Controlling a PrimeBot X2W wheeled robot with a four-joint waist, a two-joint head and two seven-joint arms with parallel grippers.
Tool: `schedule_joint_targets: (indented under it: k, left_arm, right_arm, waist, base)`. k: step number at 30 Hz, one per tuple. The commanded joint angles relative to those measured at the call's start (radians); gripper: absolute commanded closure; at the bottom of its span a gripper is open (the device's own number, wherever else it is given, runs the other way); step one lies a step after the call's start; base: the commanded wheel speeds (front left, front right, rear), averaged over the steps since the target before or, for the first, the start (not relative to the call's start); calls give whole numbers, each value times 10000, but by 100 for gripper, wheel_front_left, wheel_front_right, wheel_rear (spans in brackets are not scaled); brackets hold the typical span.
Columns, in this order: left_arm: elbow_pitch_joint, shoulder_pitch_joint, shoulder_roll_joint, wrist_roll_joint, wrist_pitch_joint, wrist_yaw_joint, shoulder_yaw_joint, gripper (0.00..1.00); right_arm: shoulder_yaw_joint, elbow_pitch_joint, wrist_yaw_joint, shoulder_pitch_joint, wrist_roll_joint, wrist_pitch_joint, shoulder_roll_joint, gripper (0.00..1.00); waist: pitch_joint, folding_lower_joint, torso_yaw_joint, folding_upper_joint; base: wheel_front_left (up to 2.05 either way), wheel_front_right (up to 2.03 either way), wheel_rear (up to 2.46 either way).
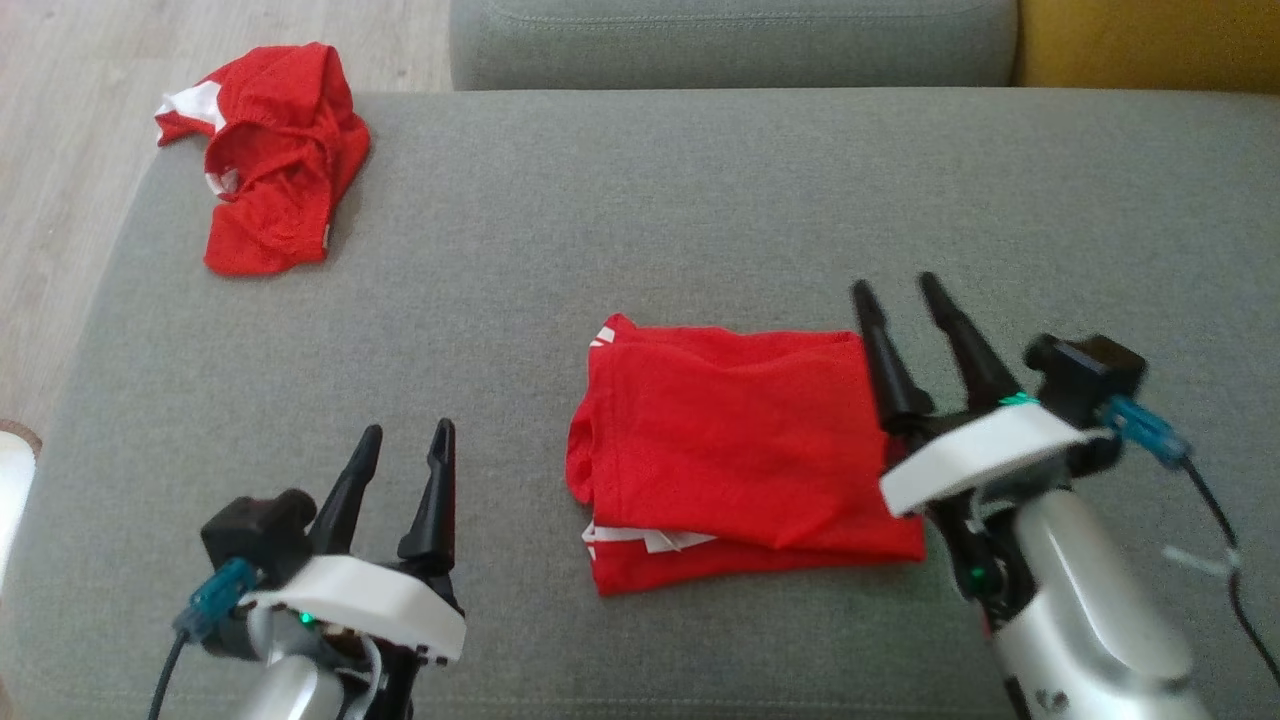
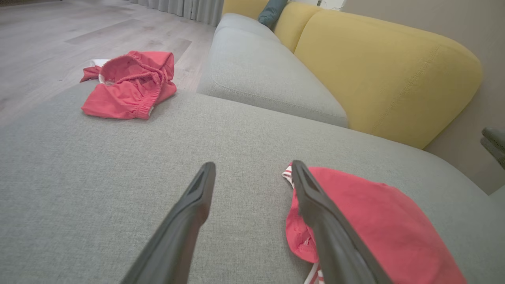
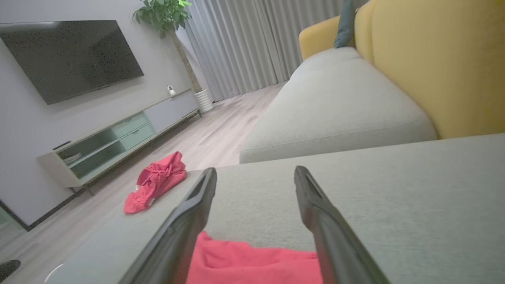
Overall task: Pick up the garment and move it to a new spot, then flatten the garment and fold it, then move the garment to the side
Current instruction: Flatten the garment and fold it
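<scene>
Grey sofa cushion (image 1: 640, 200) carries everything. Far left corner: crumpled red garment (image 1: 275, 160), white trim showing. Near left: left pincer (image 1: 408, 432) spread, pinching nothing, hovering over bare fabric. Centre: folded red garment (image 1: 730, 440), lying flat, white stripes at its left edge. Right: right pincer (image 1: 897, 285) spread, empty, fingers over the folded garment's right edge.
</scene>
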Motion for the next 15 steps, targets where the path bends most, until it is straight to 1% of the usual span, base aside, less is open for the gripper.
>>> schedule_joint_targets:
  k: [1, 5, 9, 12, 15]
  left_arm:
    - [-353, -329, 104, 23, -115, 37, 376, 0]
    - [-380, -294, -60, 173, -263, 65, 515, 0]
    - [-243, -157, -257, 415, -345, 23, 619, 0]
    - [-97, -23, -408, 581, -369, -68, 702, 0]
    - [-13, 81, -533, 916, -377, -155, 853, 0]
  right_arm:
    - [66, -429, 65, -118, -171, -165, 56, 0]
    - [-730, -855, 65, 443, -1204, -608, 130, 0]
    - [-1305, -1253, 65, 1078, -2125, -824, 215, 0]
    - [-1638, -1476, 65, 1533, -2459, -893, 252, 0]
    - [-1880, -1598, 65, 1945, -2356, -985, 262, 0]
  waist:
    - [-15, 0, -4, 0]
    - [-121, 0, -10, 0]
    - [-263, 0, -21, 0]
    - [-372, 0, -24, 0]
    - [-474, 0, -4, 0]
  base:
    - [0, 0, 0]
    - [0, 0, 0]
    - [0, 0, 0]
    - [0, 0, 0]
    - [0, 0, 0]
